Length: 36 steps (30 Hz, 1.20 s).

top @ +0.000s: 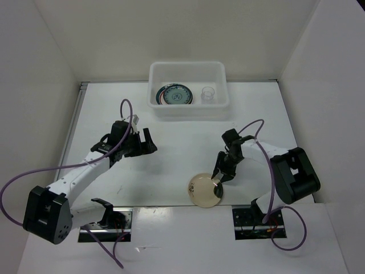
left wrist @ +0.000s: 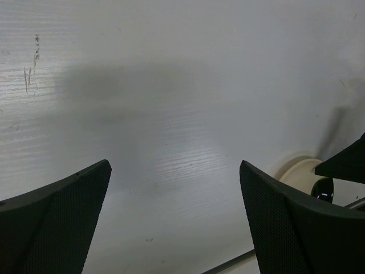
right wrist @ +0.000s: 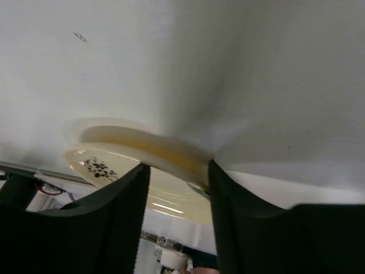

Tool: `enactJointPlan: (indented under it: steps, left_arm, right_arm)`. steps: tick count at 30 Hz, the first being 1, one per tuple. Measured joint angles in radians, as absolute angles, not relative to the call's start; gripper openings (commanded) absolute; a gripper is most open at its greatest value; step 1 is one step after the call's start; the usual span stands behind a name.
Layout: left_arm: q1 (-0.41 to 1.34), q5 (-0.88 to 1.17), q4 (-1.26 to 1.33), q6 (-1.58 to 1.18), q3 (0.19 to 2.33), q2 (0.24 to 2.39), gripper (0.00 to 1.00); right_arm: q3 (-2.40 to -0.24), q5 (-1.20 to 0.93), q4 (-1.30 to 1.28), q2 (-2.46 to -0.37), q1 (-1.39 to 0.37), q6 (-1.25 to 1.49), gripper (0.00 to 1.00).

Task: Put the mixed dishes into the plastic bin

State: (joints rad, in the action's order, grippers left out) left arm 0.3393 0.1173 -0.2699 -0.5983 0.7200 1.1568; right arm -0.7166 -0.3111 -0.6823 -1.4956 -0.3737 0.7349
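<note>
A cream plate (top: pixel 202 190) with a small dark flower print lies near the table's front edge. My right gripper (top: pixel 218 179) is at its right rim. In the right wrist view the right gripper (right wrist: pixel 175 166) straddles the rim of the plate (right wrist: pixel 165 151), one finger inside and one outside, closing on it. The plastic bin (top: pixel 157 106) stands at the back centre and holds the teal patterned plate (top: pixel 175 96) and a clear glass cup (top: pixel 207 94). My left gripper (top: pixel 145 142) is open and empty over bare table (left wrist: pixel 175 165). The other plates and cup are in view.
White walls close in the table on the left, back and right. The table's front edge runs just below the cream plate. In the left wrist view the cream plate (left wrist: pixel 299 171) and the right arm's dark tip (left wrist: pixel 345 162) show at the right.
</note>
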Motion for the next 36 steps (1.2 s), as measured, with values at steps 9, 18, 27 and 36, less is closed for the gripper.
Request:
enactJointPlan:
  steps: [9, 18, 27, 36]
  left_arm:
    - [0.339, 0.117, -0.270, -0.598, 0.720, 1.176, 1.00]
    - [0.339, 0.117, -0.270, -0.598, 0.720, 1.210, 1.00]
    - [0.339, 0.109, -0.271, -0.598, 0.720, 1.216, 1.00]
    - [0.337, 0.073, -0.277, -0.582, 0.723, 1.163, 1.00]
  right_arm:
    - [-0.659, -0.454, -0.635, -1.527, -0.391, 0.701, 0.23]
    - [-0.656, -0.590, -0.552, -1.494, -0.404, 0.680, 0.00]
    - [-0.984, -0.468, -0.616, -1.408, -0.406, 0.714, 0.00]
    - [-1.640, -0.352, -0.630, -1.613, -0.383, 0.691, 0.00]
